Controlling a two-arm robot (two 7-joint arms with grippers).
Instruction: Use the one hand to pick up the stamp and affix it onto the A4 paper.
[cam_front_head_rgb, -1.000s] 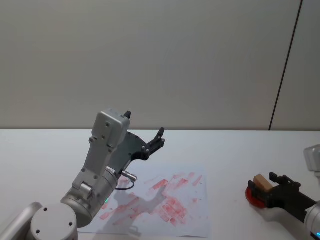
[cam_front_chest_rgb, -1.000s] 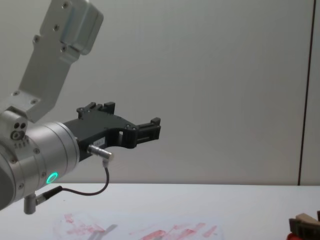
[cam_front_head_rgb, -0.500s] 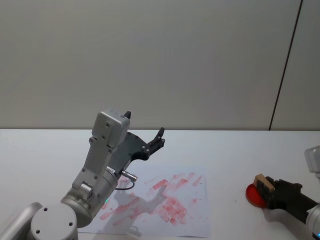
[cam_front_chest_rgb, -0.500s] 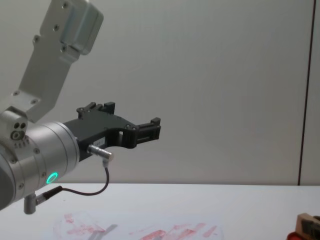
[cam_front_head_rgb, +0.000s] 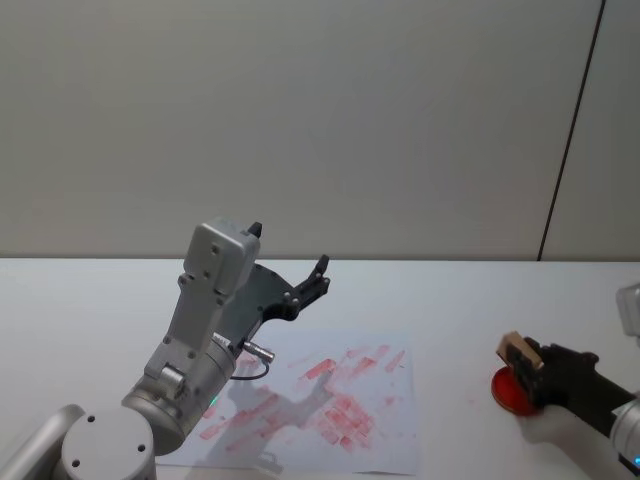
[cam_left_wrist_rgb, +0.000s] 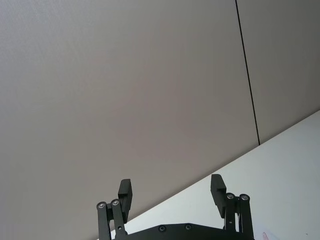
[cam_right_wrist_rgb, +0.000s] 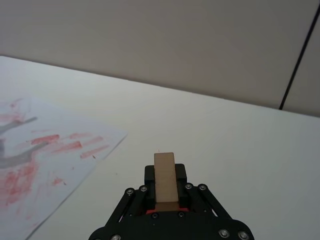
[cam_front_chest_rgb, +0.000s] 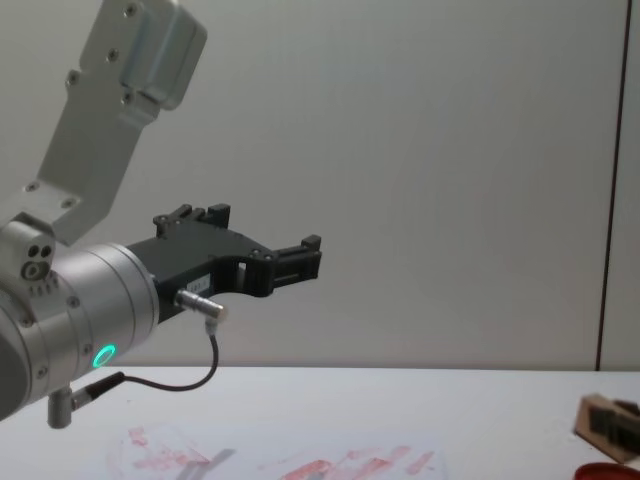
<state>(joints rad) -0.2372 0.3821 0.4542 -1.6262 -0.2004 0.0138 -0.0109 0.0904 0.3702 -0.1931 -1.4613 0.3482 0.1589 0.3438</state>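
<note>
Tan wood, the stamp (cam_front_head_rgb: 519, 349) sits clamped in the right pincer (cam_front_head_rgb: 527, 363) just above the red ink pad (cam_front_head_rgb: 508, 393), likely inked for pressing, well apart from the A4 paper (cam_front_head_rgb: 345, 405); the left pincer (cam_left_wrist_rgb: 171, 192) idles wide open above it.

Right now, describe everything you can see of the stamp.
The stamp is a small light-tan rectangular block, wood by its look, with plain sides. It is clamped between the jaws of the right gripper, tilted, with one end sticking out past them. It hangs just above the red round pad, apart from it in the chest view, and to the robot's right of the A4 paper, which it does not touch. One face, seen in the chest view, is partly hidden by a black gripper finger, with no marks to be seen.
</note>
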